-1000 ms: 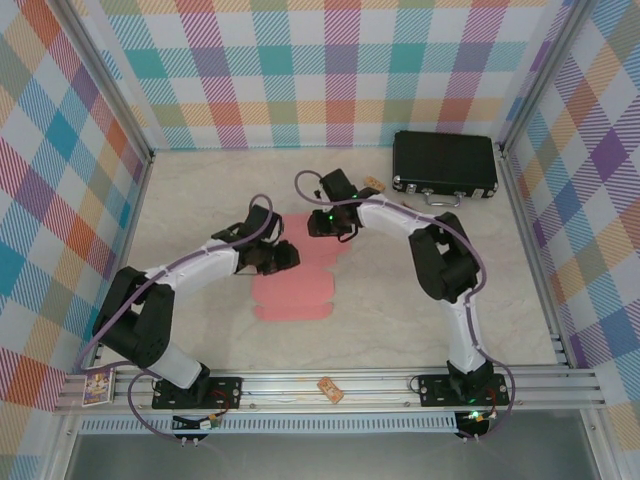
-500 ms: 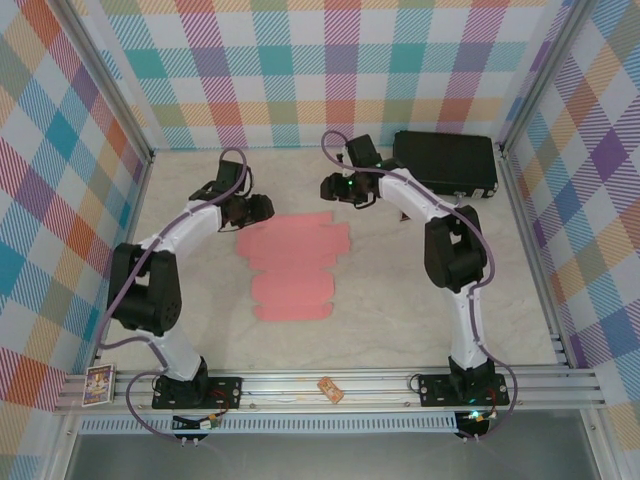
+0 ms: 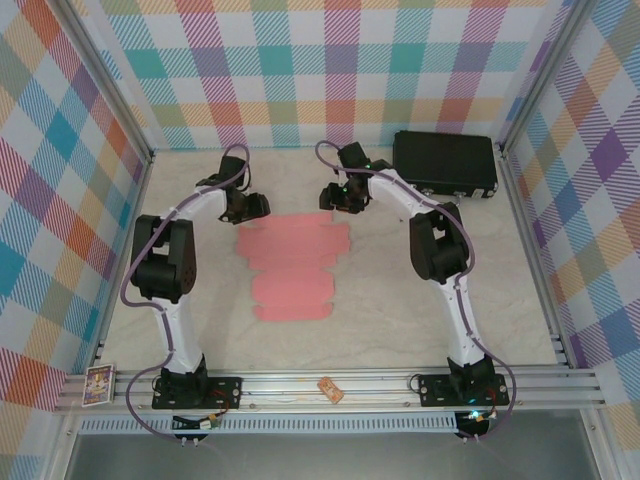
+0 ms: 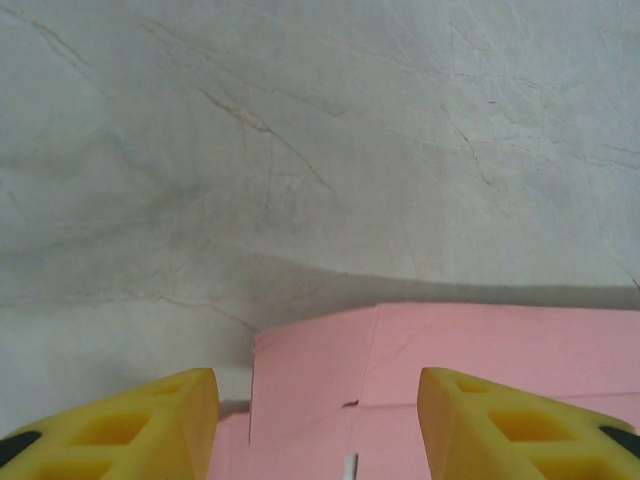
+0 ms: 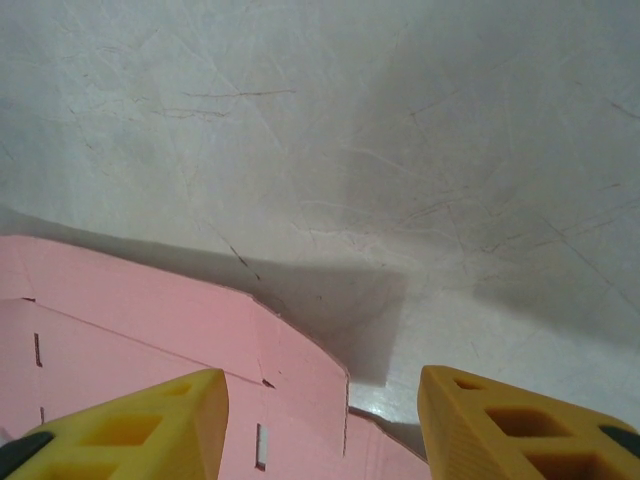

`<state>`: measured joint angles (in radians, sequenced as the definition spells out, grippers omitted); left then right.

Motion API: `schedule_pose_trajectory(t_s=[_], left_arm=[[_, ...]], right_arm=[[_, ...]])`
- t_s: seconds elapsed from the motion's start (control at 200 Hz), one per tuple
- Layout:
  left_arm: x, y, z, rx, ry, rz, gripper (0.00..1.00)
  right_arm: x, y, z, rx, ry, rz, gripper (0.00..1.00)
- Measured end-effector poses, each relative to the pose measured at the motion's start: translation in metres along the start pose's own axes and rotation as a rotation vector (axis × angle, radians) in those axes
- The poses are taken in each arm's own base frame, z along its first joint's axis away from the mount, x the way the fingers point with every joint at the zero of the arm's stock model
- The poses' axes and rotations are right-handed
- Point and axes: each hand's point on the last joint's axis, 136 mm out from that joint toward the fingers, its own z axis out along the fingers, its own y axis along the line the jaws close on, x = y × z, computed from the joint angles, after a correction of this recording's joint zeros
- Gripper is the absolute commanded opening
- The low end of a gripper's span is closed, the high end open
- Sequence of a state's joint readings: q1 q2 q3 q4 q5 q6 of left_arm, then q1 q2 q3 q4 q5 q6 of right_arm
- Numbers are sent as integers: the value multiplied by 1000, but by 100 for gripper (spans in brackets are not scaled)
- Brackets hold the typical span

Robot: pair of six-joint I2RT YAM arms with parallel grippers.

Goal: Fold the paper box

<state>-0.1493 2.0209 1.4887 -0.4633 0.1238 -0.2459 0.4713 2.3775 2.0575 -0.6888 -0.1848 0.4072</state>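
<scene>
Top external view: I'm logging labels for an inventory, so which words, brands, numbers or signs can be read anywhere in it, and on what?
No text can be read.
paper box: plain pink, no print.
black case: no label that can be made out.
small card at the near left corner: colourful print, too small to read.
small tan item on the front rail: markings too small to read.

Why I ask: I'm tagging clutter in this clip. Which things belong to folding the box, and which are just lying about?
In the job:
- the flat pink paper box
- the left gripper and the right gripper, both open near the box's far corners

Lying about:
- the black case, far right
- the picture card and the tan item, both on the near rail
</scene>
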Motion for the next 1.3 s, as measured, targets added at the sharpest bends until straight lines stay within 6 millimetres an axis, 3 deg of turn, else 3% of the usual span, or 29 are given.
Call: schedule_pose_trajectory(t_s=[0.3,0.695,1.03,1.299], left_arm=[[6,-1,17,19,66,-6,50],[3,-17,12,94,84,-3,40],[6,-28,9,161,106,-5,35],[8,-35,8,202,120,-7,33]], right_arm=[[1,4,10,-30,38,10,49],[12,11,18,-94,89,21,36],[18,14,23,-125,109,43,37],[16,20,22,-158,106,59,46]])
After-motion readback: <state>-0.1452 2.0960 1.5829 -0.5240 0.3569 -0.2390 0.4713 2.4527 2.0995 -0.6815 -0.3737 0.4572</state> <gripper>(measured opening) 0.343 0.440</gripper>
